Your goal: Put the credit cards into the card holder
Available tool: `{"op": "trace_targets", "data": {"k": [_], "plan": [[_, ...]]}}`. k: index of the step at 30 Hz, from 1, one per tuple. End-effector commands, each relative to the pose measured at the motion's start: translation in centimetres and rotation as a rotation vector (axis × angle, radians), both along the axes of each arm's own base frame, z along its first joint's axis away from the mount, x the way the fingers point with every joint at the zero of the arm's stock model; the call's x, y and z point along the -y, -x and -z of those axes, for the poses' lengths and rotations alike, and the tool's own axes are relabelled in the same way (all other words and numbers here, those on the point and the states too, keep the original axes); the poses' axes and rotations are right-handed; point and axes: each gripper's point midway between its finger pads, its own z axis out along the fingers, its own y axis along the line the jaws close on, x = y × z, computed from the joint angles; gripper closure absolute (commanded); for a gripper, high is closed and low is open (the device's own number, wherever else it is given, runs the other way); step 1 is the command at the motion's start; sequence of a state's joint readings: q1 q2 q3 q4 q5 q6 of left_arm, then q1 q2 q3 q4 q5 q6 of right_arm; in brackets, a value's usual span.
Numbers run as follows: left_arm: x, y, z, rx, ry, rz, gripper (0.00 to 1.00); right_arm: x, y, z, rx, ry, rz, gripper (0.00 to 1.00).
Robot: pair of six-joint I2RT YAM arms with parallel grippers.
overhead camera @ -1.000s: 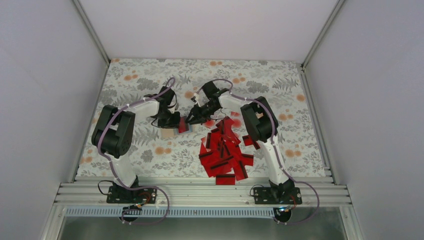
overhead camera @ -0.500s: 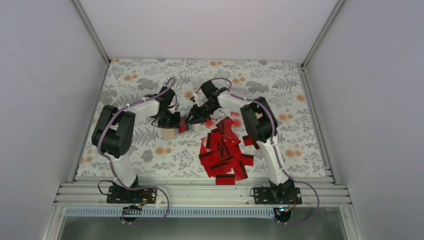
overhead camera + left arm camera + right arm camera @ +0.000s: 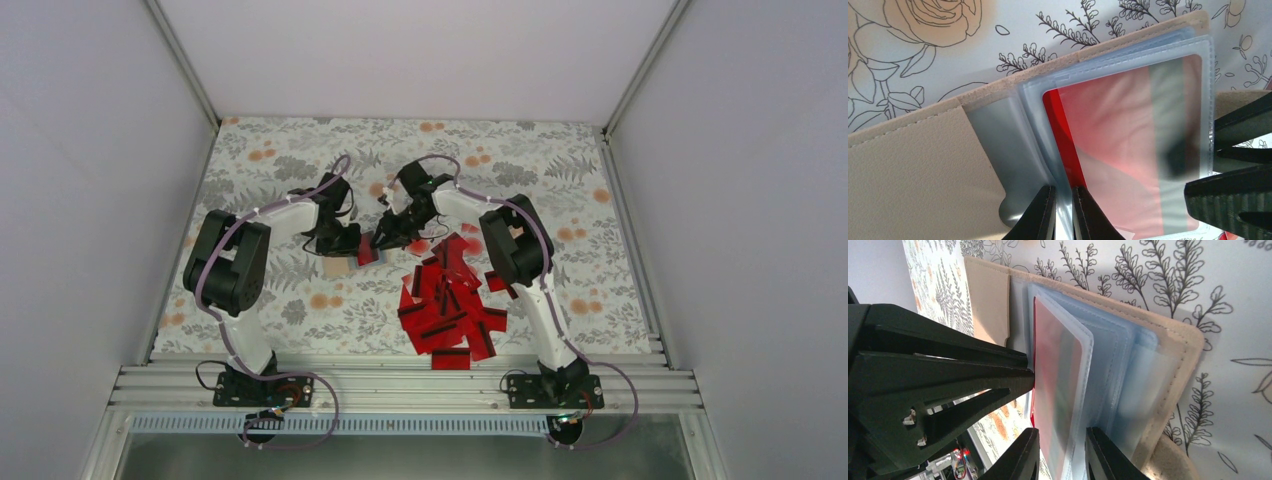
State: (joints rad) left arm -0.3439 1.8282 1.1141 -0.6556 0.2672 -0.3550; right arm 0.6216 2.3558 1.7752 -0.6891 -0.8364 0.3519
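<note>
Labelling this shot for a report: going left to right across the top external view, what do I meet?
left arm's elbow → card holder → right tool → pile of credit cards

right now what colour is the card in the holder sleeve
The card is red with a dark stripe, showing best in the left wrist view.

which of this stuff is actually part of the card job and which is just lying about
Part of the job: card holder, credit card in its clear sleeve, pile of credit cards, left hand, right hand.
Just there: floral cloth, metal rail.
</note>
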Motion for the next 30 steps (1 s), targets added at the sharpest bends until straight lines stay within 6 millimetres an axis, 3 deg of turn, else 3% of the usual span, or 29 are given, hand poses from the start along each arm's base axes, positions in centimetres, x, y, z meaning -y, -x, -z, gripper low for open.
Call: {"op": "trace_targets", "data": {"k": [1,16,30], "plan": [[0.2,0.4,1.0,-0.023,0.004,0.007,0.9,-0.9,-0.1,-3.3,0.069,-0.024,-0.02,0.76],[0.3,0.2,0.4,-0.013,0.011,-0.002,0.89,-1.6,0.2,-4.8,0.087,-0.054,-0.038,0.8],[0.0,-0.7,-2.7,0.039,0.001,-0.029,0.79,-2.5,0.8,-5.0,0.064,-0.097,-0.057,0.78]]}}
